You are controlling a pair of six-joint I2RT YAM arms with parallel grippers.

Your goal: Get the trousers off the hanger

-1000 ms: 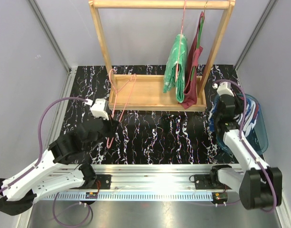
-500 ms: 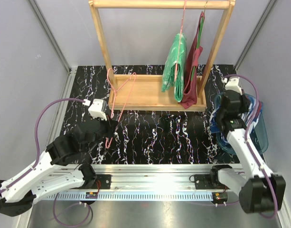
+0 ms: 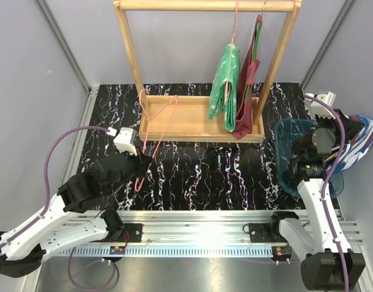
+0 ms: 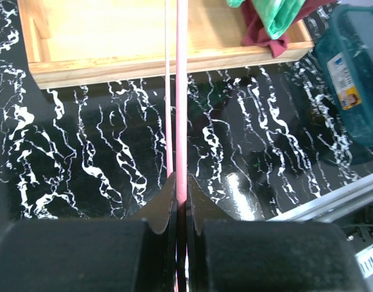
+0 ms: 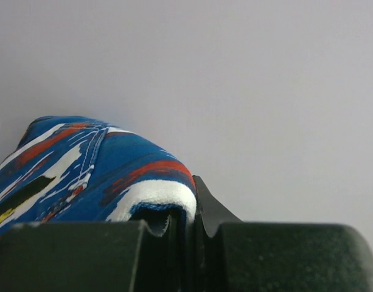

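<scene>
My left gripper (image 3: 139,163) is shut on a bare pink hanger (image 3: 154,125) that leans over the wooden rack's base; in the left wrist view the hanger (image 4: 181,91) runs straight up from the gripper (image 4: 181,191). My right gripper (image 3: 347,131) is shut on the dark blue trousers (image 3: 359,135) with white and red streaks, holding them above the teal bin's right edge; they also show in the right wrist view (image 5: 83,170) against the gripper (image 5: 189,204). The green trousers (image 3: 226,85) hang on a pink hanger from the rack's top bar.
A wooden clothes rack (image 3: 128,45) stands at the back on a tray-like base (image 3: 186,118). A maroon sleeveless top (image 3: 250,91) hangs beside the green trousers. A teal plastic bin (image 3: 289,155) sits at the right. Grey walls close in on both sides.
My right gripper has risen from over the bin and moved out to the right, carrying the blue trousers with it. My left arm has hardly moved.
</scene>
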